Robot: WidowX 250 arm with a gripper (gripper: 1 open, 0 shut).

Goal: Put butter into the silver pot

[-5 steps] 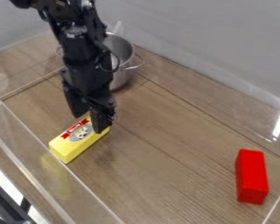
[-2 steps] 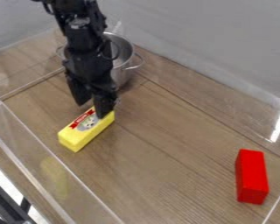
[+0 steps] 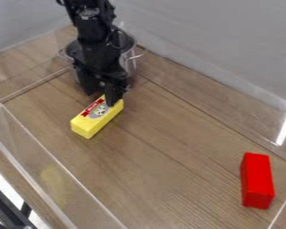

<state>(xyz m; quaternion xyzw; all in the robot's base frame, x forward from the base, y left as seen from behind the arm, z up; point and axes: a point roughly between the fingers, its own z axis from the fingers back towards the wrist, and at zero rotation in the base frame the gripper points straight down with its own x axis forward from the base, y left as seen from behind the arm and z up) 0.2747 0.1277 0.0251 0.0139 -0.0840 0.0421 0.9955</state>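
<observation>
A plain red rectangular block (image 3: 256,179) is lying nearest the camera, on the right side of the wooden table (image 3: 181,134), well apart from everything else. It is playing no part in the task and is sitting untouched.

Farther back and to the left, the small yellow rectangular butter block with a white and red label on its top face (image 3: 96,117) is held at a slant, one end pointing toward the camera and the other end tucked under the tip of the robot arm. The butter is already being carried back toward the pot. It is not yet in the pot.

The black robot gripper (image 3: 107,98) is reaching straight down onto the far end of the butter and carrying it back. The jaws are looking narrowed around that end of the block, pinching it across its short width, though the dark fingers are blurring together.

Directly behind the arm, the round shiny silver steel pot (image 3: 125,55) is standing near the clear back wall, mostly hidden by the arm. It is waiting close by, so the likely carry is short.
</observation>
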